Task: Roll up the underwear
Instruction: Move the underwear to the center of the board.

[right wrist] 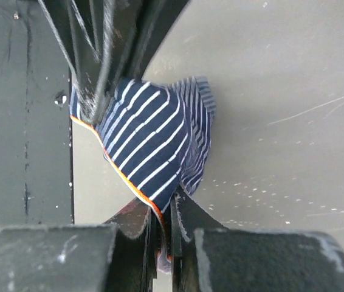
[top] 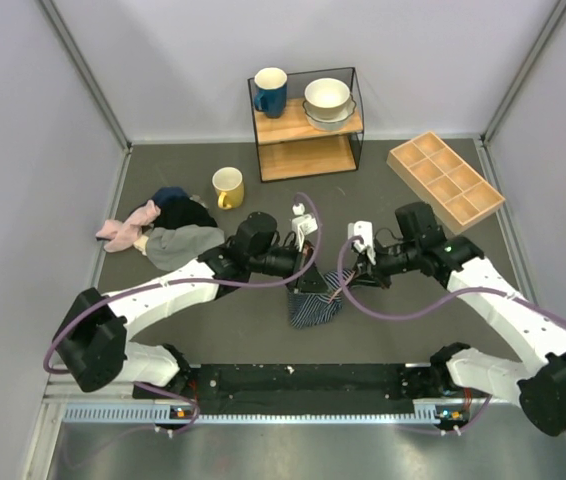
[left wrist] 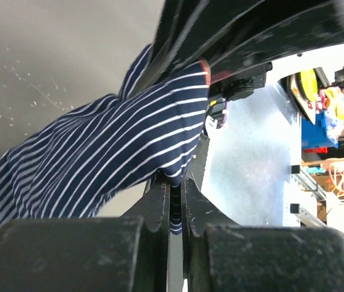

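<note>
Top view: underwear (top: 315, 303) sits just 6 o'clock of table (top: 413, 330) centre, bunched and hanging between both arms. L gripper (top: 301, 264) is at its 11 o'clock, R gripper (top: 355, 272) at its 1 o'clock. Can't tell if the low end touches the table. Cloth pile (top: 163, 232) at 10 o'clock, well apart.

Step, my read: pick-up/spread stage, roll not begun, since the fabric is crumpled, not flat.

Next calls for: draw the grippers apart to take out slack, lay it flat, then roll from one edge. Soft cloth, so expect sag.

L wrist: fingers (left wrist: 157, 204) nearly closed, only a thin gap, pinching a striped fold. The rest drapes toward 9 o'clock.

R wrist: fingers (right wrist: 137, 216) likewise almost together, clamped on a hem with orange-red edging. Cloth fans up toward 12 o'clock.
</note>
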Controlling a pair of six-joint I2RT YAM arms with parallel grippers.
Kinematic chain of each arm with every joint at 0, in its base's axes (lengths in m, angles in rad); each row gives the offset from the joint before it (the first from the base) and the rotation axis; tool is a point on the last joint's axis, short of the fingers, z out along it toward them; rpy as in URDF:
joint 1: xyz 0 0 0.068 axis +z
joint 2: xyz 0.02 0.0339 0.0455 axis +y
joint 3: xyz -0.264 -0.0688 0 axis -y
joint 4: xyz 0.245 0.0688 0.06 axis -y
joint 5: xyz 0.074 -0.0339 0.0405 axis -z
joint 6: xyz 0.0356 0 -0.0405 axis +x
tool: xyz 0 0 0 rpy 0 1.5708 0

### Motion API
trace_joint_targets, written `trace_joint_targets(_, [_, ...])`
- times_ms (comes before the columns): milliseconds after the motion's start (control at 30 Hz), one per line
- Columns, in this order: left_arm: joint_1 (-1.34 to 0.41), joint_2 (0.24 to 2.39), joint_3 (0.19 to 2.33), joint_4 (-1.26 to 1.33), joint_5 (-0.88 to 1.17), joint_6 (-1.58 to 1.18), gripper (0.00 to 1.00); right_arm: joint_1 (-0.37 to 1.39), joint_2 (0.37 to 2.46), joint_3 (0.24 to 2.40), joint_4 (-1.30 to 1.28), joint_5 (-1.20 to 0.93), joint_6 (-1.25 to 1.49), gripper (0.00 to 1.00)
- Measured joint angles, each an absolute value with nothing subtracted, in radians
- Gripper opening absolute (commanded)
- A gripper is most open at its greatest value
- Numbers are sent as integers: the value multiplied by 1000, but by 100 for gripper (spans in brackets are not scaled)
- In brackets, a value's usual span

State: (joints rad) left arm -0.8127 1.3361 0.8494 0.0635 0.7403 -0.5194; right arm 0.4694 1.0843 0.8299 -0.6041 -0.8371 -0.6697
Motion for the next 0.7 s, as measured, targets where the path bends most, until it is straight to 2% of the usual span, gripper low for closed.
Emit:
trace_joint_targets(200, [-802, 1336, 923, 93, 841, -571, 5, 476, 1059, 1116, -941, -806, -769, 0])
trace_joint_targets(233, [-802, 1336, 935, 106, 857, -580, 8, 476, 1039, 1150, -984, -805, -780, 1])
trace_joint_targets(367, [-805, 1335, 946, 183, 912, -646, 10, 476, 983, 1181, -1070, -813, -793, 8])
trace_joint_targets(433, [-795, 1340, 941, 200, 920, -669, 14, 476, 1003, 1182, -1081, -811, -783, 11])
trace_joint_targets(533, [-728, 1377, 915, 253, 918, -714, 23, 476, 1149, 1221, -1060, -769, -738, 18])
trace_joint_targets(567, [-693, 1406, 908, 266, 909, -725, 31, 476, 1198, 1239, -1037, -747, -716, 21])
trace_joint_targets(600, [-664, 1435, 907, 273, 897, -731, 31, 474, 1281, 1266, -1010, -716, -687, 23])
trace_joint_targets(667, [-583, 1523, 911, 279, 857, -738, 37, 472, 1437, 1337, -944, -651, -634, 31])
trace_joint_targets(700, [-545, 1570, 918, 270, 833, -735, 40, 468, 1527, 1388, -914, -614, -603, 37])
